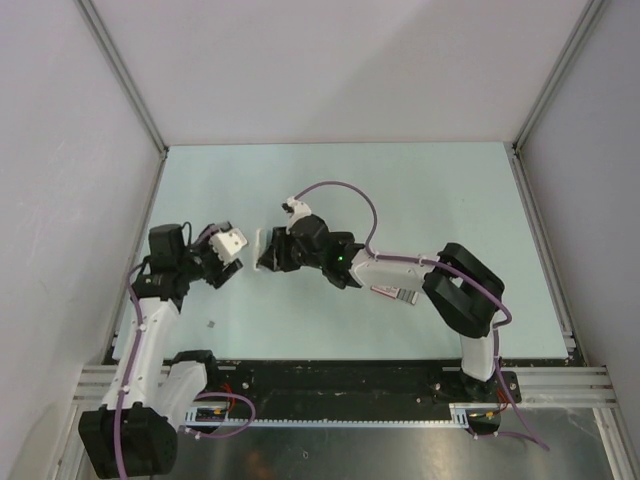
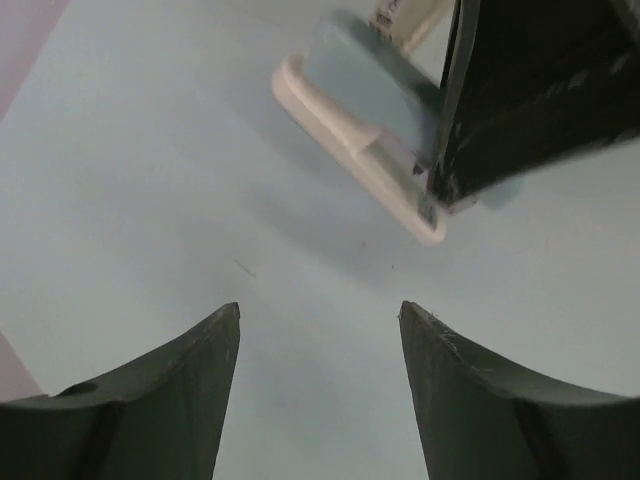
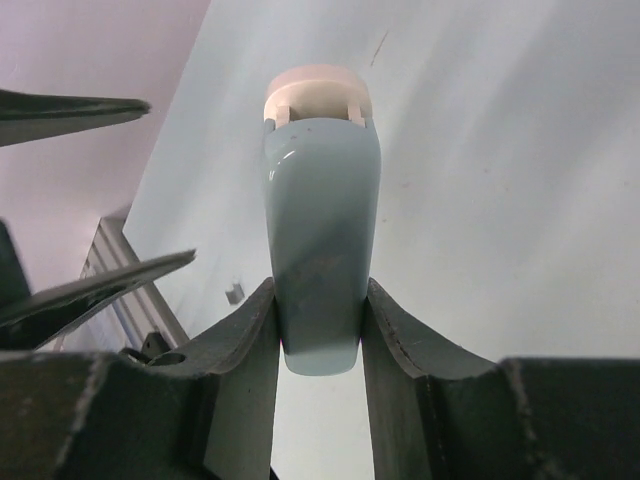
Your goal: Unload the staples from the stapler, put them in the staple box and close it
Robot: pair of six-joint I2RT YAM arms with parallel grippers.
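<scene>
The stapler (image 1: 264, 250) has a pale blue body and a white base. It hangs above the table with my right gripper (image 1: 280, 250) shut on its rear end. In the right wrist view both fingers press the blue body (image 3: 320, 200) from either side, and the gripper (image 3: 320, 285) holds it pointing away from the camera. My left gripper (image 1: 238, 254) stands open just left of the stapler's front, with nothing between its fingers (image 2: 320, 312). From there the stapler (image 2: 350, 90) shows at the upper right. A tiny grey bit of staples (image 1: 212, 323) lies on the table near the left arm, also visible as the staples (image 3: 234, 293).
A flat pink-and-white box (image 1: 393, 293) lies on the table under the right arm's forearm. White walls enclose the pale table (image 1: 400, 190) on three sides. A black rail (image 1: 340, 375) runs along the near edge.
</scene>
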